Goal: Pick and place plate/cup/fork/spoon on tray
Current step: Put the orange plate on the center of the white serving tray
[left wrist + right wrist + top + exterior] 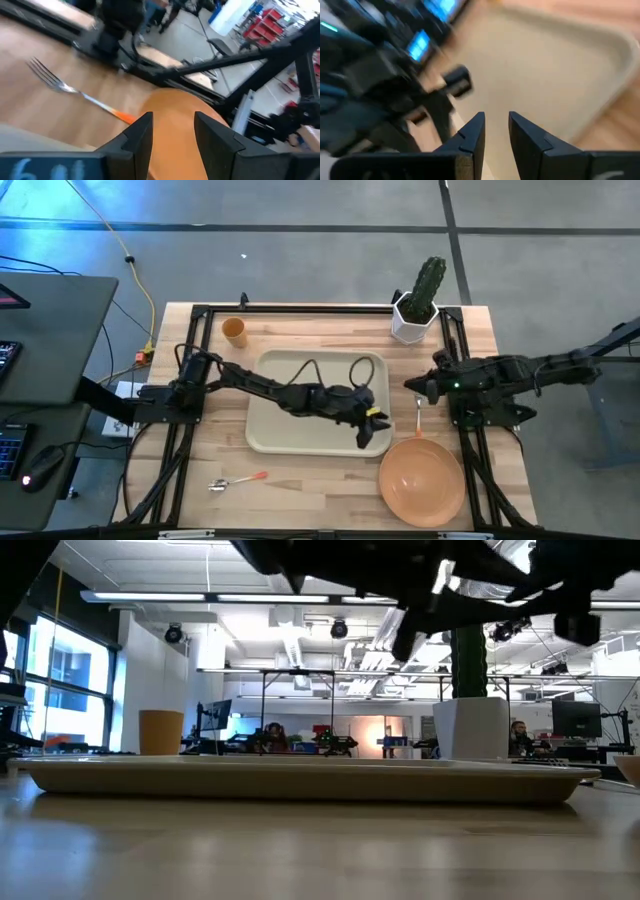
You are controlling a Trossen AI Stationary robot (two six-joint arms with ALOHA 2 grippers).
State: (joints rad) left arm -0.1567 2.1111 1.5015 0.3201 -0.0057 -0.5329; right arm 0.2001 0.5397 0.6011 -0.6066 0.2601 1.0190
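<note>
On the bench (300,480) stood one tray (270,430), one plate (422,478), one cup (234,331), one fork (418,418), one spoon (236,480) and one potted cactus (420,305). Two arms worked over it, each ending in one hand: the left hand (374,430) and the right hand (412,385).

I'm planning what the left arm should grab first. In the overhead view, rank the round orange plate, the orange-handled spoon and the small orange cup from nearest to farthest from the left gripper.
Left gripper is over the cream tray's corner by the plate.
1. Round orange plastic plate: just beyond that corner.
2. Orange-handled metal spoon: on bare wood off the tray's other front corner.
3. Small orange plastic cup: the table's far left corner.
</note>
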